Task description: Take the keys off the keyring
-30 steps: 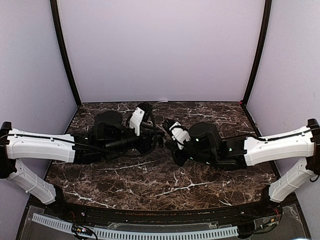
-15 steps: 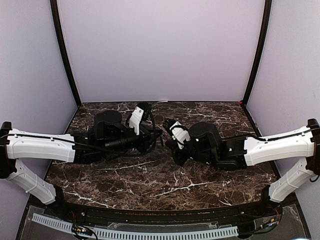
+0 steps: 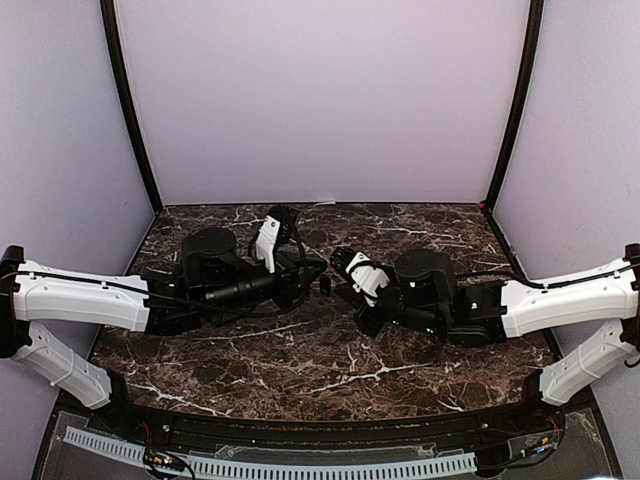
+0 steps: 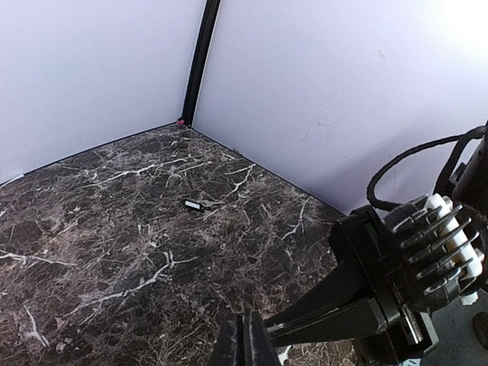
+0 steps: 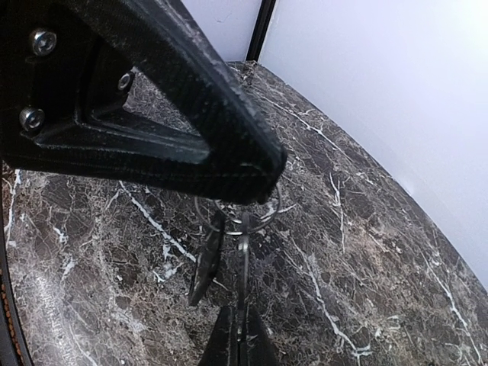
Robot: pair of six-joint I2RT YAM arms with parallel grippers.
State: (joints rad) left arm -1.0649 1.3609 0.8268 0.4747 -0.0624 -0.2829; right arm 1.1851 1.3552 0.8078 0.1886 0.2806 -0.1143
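The two arms meet at the middle of the dark marble bench (image 3: pixel 300 370), their black wrist housings crowding that spot from left and right in the overhead view. The left end effector (image 4: pixel 244 343) is clenched. In the right wrist view one of its black fingers (image 5: pixel 191 114) slants down from the upper left, and its tip pinches the thin wire keyring (image 5: pixel 263 212) at centre frame. Two keys hang below the ring. The slanted key (image 5: pixel 206 263) dangles free and leans left. The upright key (image 5: pixel 242 259) runs straight down into the right end effector (image 5: pixel 240 335), which is clamped on its lower end at the bottom edge.

A loose key (image 4: pixel 194 204) lies flat on the bench at upper centre-left of the left wrist view, well apart from both end effectors. In that same view the right arm's ribbed wrist and a looping black cable (image 4: pixel 412 171) fill the right side, close beside the left fingertips.

Pale walls (image 3: pixel 320 100) close the back and both sides, and black corner posts (image 3: pixel 130 110) rise from the bench's far corners. Open marble spreads below the arms toward the near edge, where a perforated white strip (image 3: pixel 300 466) runs.
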